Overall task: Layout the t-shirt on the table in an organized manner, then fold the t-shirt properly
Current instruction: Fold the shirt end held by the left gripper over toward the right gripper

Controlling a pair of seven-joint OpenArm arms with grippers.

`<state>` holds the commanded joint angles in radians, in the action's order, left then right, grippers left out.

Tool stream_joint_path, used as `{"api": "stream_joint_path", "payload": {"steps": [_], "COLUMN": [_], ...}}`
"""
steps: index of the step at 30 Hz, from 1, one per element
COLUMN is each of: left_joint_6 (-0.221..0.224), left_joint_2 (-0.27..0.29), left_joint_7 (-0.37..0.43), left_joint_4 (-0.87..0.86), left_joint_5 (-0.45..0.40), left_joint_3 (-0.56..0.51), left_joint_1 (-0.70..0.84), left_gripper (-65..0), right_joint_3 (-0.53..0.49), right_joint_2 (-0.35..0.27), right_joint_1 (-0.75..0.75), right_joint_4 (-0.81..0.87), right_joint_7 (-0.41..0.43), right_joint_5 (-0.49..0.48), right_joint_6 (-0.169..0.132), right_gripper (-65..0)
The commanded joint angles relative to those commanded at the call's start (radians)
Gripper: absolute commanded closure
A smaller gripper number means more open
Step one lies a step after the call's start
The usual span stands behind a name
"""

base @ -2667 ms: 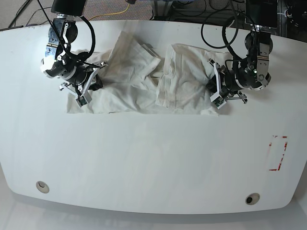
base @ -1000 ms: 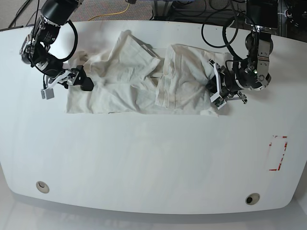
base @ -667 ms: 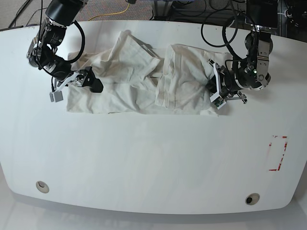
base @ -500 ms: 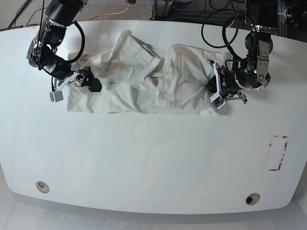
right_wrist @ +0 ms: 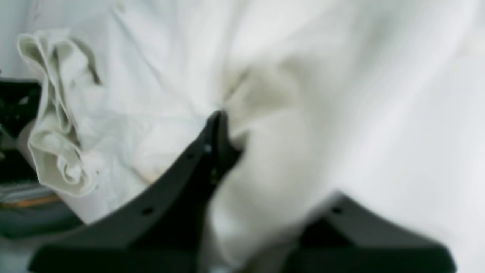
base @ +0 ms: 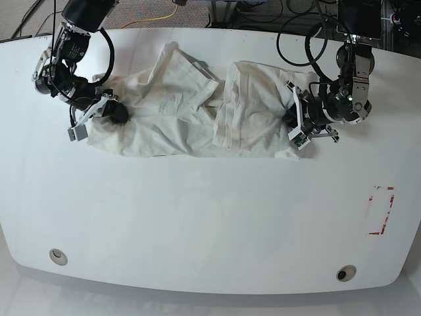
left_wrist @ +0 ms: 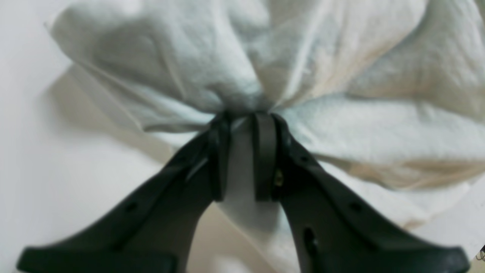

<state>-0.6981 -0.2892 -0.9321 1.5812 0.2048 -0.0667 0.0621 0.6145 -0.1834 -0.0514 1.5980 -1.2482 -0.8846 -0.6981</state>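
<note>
The white t-shirt point(base: 191, 112) lies crumpled across the far half of the table point(base: 210, 224), plain side up, with a fold ridge down its middle. My left gripper point(base: 294, 128) is at the shirt's right edge. In the left wrist view it point(left_wrist: 242, 121) is shut on a bunched pinch of the t-shirt point(left_wrist: 341, 76). My right gripper point(base: 117, 113) is at the shirt's left edge. In the right wrist view it point(right_wrist: 231, 129) grips the t-shirt point(right_wrist: 303, 76), and cloth drapes over and partly hides one finger. The shirt's left edge is lifted slightly, with a shadow under it.
A red-outlined rectangle mark point(base: 381, 210) is at the table's right. Two grommet holes point(base: 58, 256) point(base: 345, 272) sit near the front edge. Cables and dark equipment stand beyond the far edge. In the right wrist view a bunched sleeve fold point(right_wrist: 57, 151) sits left of the finger.
My right gripper has shifted slightly left with the shirt's left edge. The lower-left corner has drawn in and lifted off the table. The left arm has not moved.
</note>
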Motion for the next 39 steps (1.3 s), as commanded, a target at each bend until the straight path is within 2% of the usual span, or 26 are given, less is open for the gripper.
{"api": "stream_joint_path", "payload": {"steps": [10, 14, 27, 33, 36, 39], "left_joint_6": [0.0, 0.0, 0.0, 0.0, 0.0, 0.0], "left_joint_2": [0.003, 0.037, 0.167, 0.18, 0.203, 0.209], "left_joint_7": [0.0, 0.0, -0.032, -0.032, -0.032, -0.032], "left_joint_4": [-0.008, -0.008, -0.021, -0.023, -0.023, -0.023], "left_joint_5": [-0.003, -0.003, -0.005, -0.005, -0.005, -0.005], "left_joint_3": [-0.17, -0.218, -0.221, -0.221, -0.233, -0.235], "left_joint_1": [-0.077, -0.101, -0.114, -0.112, -0.11, -0.11], "left_gripper": [-9.2, -9.2, -9.2, -9.2, -9.2, -9.2], "right_joint_3": [-0.095, -0.15, -0.23, -0.287, -0.318, -0.354], "right_joint_2": [0.034, 0.038, 0.069, 0.101, 0.112, 0.114], "right_joint_1": [-0.02, -0.025, -0.025, -0.021, -0.018, -0.006], "right_joint_4": [0.167, 0.221, 0.293, 0.315, 0.315, 0.315], "right_joint_7": [-0.005, -0.005, -0.044, -0.044, -0.044, -0.041], "right_joint_5": [-0.002, -0.002, -0.002, -0.002, -0.002, -0.002], "right_joint_6": [0.0, 0.0, 0.0, 0.0, 0.0, 0.015], "right_gripper": [0.0, 0.0, 0.0, 0.0, 0.0, 0.0]}}
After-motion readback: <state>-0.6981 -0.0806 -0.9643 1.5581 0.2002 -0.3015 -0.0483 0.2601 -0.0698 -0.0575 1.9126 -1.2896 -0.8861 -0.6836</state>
